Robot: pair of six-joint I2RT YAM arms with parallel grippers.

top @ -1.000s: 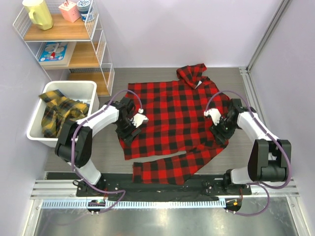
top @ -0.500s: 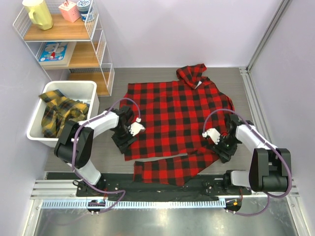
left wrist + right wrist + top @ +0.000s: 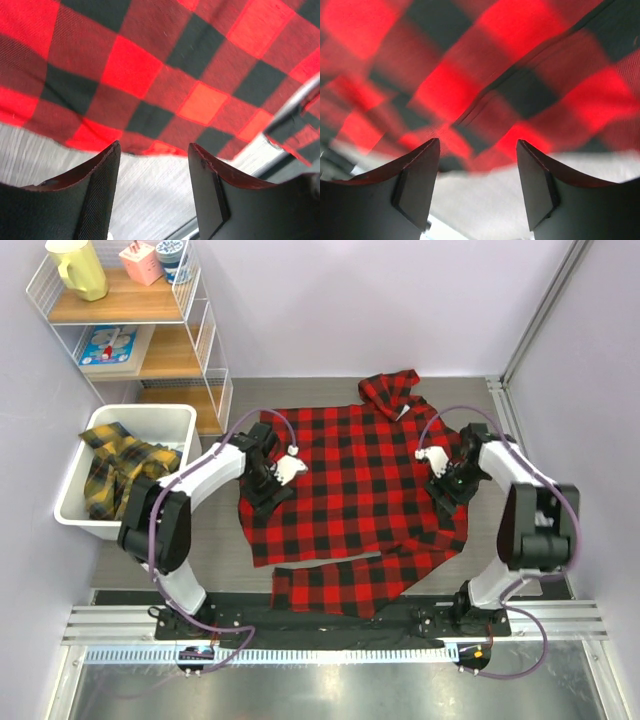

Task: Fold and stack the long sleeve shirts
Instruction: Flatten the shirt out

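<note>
Top external view shows you the red shirt spread flat on the table, left gripper and right gripper both open and empty over its sides; a shallow pinch could slip, skewing your fold.

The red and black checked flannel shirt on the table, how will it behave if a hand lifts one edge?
That red-and-black checked flannel shirt would probably droop limply, since its collar already lies crumpled. Lying thin and flat, it looks light. Pushed, it may bunch likewise, not slide whole.
</note>
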